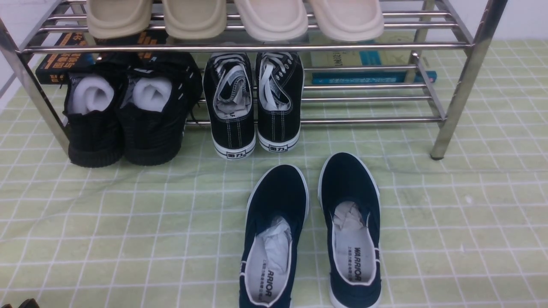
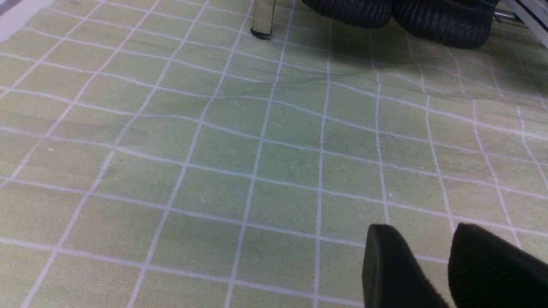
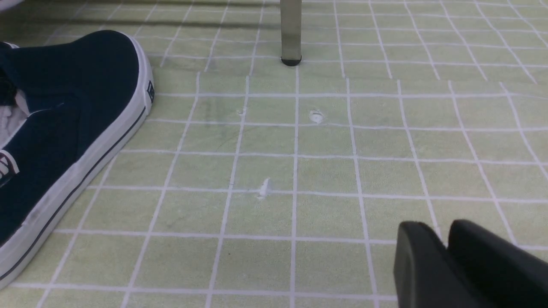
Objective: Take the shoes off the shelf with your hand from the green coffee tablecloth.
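Observation:
The navy slip-on shoes stand side by side on the green checked tablecloth (image 1: 128,222), in front of the shelf (image 1: 257,47) and off it: the left shoe (image 1: 278,192) and the right shoe (image 1: 349,184), heels toward me, paper stuffing inside. One of them shows in the right wrist view (image 3: 77,85). My right gripper (image 3: 436,226) is shut and empty, low over bare cloth, apart from that shoe. My left gripper (image 2: 424,229) is empty over bare cloth with a narrow gap between its fingers. Both arms are almost wholly outside the front view.
The shelf's lower tier holds bulky black shoes (image 1: 124,119) and black lace-up sneakers (image 1: 252,102); beige slippers (image 1: 235,17) sit on top. Books (image 1: 368,68) lie behind. A shelf leg stands ahead of each gripper: the left (image 2: 262,19) and the right (image 3: 291,34).

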### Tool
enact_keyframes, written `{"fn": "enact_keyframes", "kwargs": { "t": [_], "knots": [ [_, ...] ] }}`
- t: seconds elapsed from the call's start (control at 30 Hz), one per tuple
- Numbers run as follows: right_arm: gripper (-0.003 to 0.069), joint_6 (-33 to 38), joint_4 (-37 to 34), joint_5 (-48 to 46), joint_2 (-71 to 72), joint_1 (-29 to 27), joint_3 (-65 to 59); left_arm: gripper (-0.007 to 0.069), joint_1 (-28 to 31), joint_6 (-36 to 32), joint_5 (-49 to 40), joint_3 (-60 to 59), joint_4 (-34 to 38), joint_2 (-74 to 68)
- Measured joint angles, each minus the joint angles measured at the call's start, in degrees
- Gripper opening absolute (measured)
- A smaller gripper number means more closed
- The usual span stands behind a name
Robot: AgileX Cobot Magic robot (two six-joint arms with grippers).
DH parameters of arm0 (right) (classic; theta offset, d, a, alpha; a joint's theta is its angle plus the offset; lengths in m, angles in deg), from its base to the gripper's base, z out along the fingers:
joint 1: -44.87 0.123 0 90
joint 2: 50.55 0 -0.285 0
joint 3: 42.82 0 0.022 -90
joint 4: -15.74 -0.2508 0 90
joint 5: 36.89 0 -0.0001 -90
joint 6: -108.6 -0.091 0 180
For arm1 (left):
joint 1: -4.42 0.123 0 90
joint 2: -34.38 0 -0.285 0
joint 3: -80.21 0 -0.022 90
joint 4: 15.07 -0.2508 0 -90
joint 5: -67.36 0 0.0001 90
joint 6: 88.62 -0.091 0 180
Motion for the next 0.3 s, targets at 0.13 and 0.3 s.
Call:
{"fn": "enact_keyframes", "kwargs": {
  "t": [0.13, 0.3],
  "knots": [
    [0.0126, 0.0, 0.0, 0.0, 0.0, 0.0, 0.0, 0.0242, 0.0, 0.0, 0.0, 0.0, 0.0, 0.0],
    [0.0131, 0.0, 0.0, 0.0, 0.0, 0.0, 0.0, 0.0242, 0.0, 0.0, 0.0, 0.0, 0.0, 0.0]
  ]
}}
